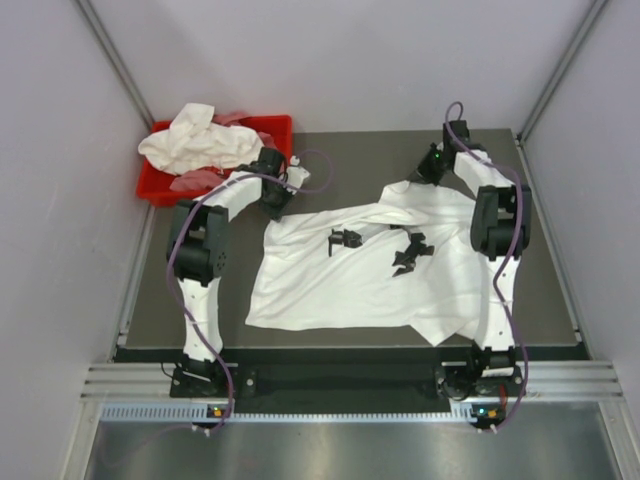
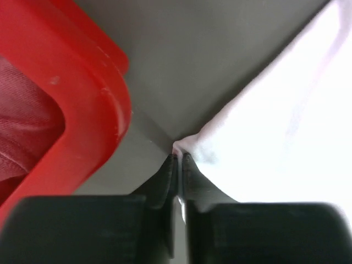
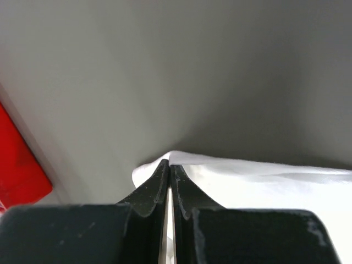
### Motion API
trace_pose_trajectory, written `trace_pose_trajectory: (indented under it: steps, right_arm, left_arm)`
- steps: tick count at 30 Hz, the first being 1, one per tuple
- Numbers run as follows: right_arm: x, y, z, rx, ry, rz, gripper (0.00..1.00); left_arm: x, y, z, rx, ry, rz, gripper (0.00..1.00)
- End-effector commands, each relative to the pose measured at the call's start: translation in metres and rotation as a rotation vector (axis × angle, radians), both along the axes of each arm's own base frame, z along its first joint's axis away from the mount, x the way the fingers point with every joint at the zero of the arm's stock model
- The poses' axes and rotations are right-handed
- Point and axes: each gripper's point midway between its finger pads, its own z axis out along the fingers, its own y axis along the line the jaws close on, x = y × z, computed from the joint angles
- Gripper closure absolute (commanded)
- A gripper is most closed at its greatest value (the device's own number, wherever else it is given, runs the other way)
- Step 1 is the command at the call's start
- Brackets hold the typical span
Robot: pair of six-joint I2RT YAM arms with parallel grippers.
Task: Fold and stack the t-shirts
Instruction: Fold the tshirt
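Observation:
A white t-shirt [image 1: 350, 275] lies spread and wrinkled on the dark table [image 1: 330, 150]. My left gripper [image 1: 276, 206] is at its far-left corner. In the left wrist view the left gripper [image 2: 179, 158] is shut on a pinch of the shirt's edge [image 2: 275, 126]. My right gripper [image 1: 420, 180] is at the shirt's far-right part. The right wrist view shows that gripper [image 3: 169, 164] shut on a fold of white cloth [image 3: 258, 176]. More t-shirts [image 1: 195, 140] lie crumpled in the red bin [image 1: 275, 128].
The red bin [image 2: 82, 110] stands at the table's far-left corner, close beside my left gripper, with pink cloth [image 1: 235, 118] in it. Two dark marks [image 1: 345, 240] [image 1: 411, 250] show on the spread shirt. Grey walls enclose the table on three sides.

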Motion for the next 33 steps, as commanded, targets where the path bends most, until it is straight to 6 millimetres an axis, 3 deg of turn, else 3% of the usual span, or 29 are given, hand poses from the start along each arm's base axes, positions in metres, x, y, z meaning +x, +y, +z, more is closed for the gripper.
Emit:
trace_pose_trajectory:
  steps: [1,2,4,5,6,14,15,21,24,28,29,31,33]
  right_arm:
    - [0.027,-0.011,0.064,0.022,-0.166,-0.01,1.0]
    - [0.027,-0.017,0.07,0.023,-0.174,-0.014,1.0]
    - [0.027,-0.017,0.09,0.037,-0.209,-0.001,1.0]
    - [0.03,-0.039,0.098,0.038,-0.223,-0.035,1.0]
    - [0.029,-0.041,0.112,0.047,-0.247,-0.029,1.0]
    - [0.022,-0.08,0.186,0.084,-0.386,-0.029,1.0]
    - [0.02,-0.081,0.196,0.09,-0.407,-0.018,1.0]
    - [0.012,-0.094,0.238,0.104,-0.498,0.016,1.0]
    - [0.004,-0.102,0.251,0.102,-0.517,0.017,1.0]
    - [-0.01,-0.11,0.259,0.085,-0.521,0.029,1.0]
    - [-0.02,-0.114,0.257,0.085,-0.499,0.025,1.0]
    - [-0.034,-0.115,0.252,0.072,-0.475,0.042,1.0]
    - [-0.061,-0.117,0.244,0.061,-0.412,0.039,1.0]
  left_arm:
    - [-0.03,-0.012,-0.017,-0.058,0.134,-0.061,0.95]
    - [-0.033,-0.011,-0.014,-0.058,0.143,-0.063,1.0]
    - [-0.033,-0.01,-0.004,-0.057,0.129,-0.064,1.0]
    - [-0.03,-0.009,0.002,-0.054,0.113,-0.057,1.0]
    - [-0.027,-0.009,0.008,-0.05,0.093,-0.051,1.0]
    - [0.031,0.02,0.086,0.086,-0.222,0.084,1.0]
    - [0.038,0.02,0.102,0.077,-0.265,0.097,1.0]
    - [0.062,0.027,0.165,0.083,-0.45,0.155,1.0]
    - [0.064,0.029,0.179,0.099,-0.489,0.148,1.0]
    - [0.054,0.028,0.165,0.107,-0.446,0.112,1.0]
    - [0.049,0.028,0.157,0.116,-0.425,0.102,1.0]
    - [0.042,0.03,0.157,0.135,-0.417,0.093,1.0]
    - [0.031,0.035,0.156,0.15,-0.397,0.086,1.0]
